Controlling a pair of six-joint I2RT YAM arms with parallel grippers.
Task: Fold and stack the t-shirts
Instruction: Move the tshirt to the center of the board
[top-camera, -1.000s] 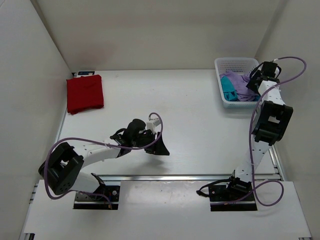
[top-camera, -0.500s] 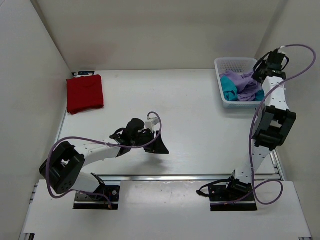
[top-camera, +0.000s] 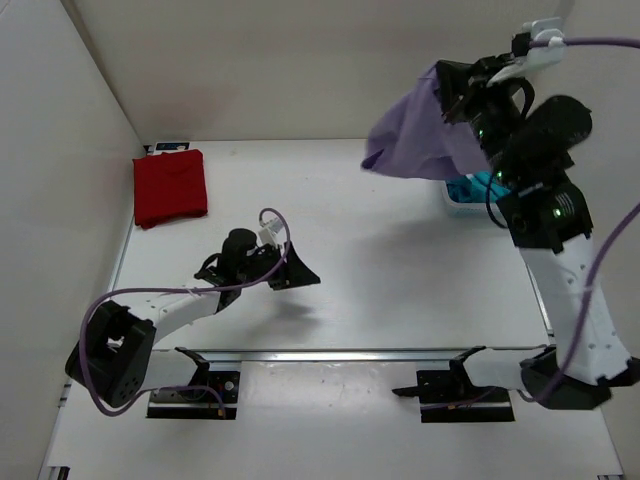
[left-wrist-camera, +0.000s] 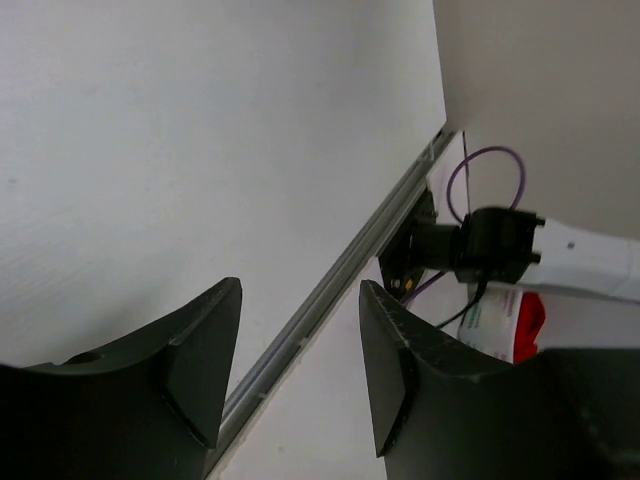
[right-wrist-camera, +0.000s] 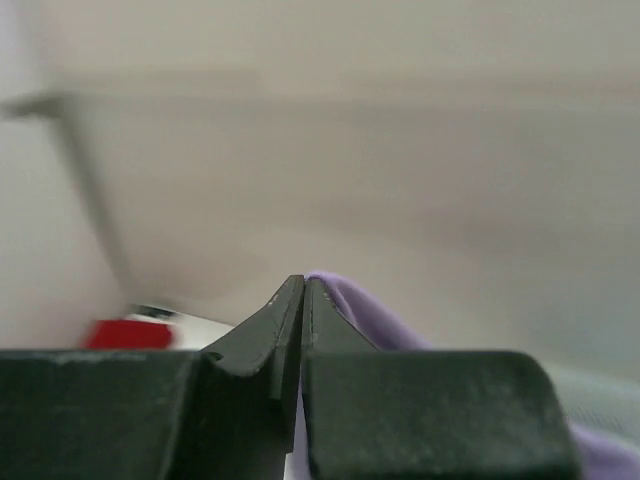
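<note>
My right gripper (top-camera: 447, 82) is raised high above the back right of the table, shut on a fold of the lavender t-shirt (top-camera: 418, 140), which hangs below it in the air. In the right wrist view the fingertips (right-wrist-camera: 303, 282) are pressed together with lavender cloth (right-wrist-camera: 352, 308) bulging beside them. The teal t-shirt (top-camera: 477, 186) lies in the basket, mostly hidden behind the arm. The dark red t-shirt (top-camera: 170, 186) lies folded at the back left. My left gripper (top-camera: 296, 270) hovers open and empty over the table's near middle; its open fingers (left-wrist-camera: 300, 290) frame bare table.
The white mesh basket (top-camera: 456, 207) at the back right is largely covered by the right arm and the hanging cloth. A metal rail (top-camera: 340, 352) runs along the table's near edge. Walls close in on the left, back and right.
The right gripper closed on the lavender t-shirt in the basket and lifted it high, up and toward the left. The left arm shifted slightly left, still open.
</note>
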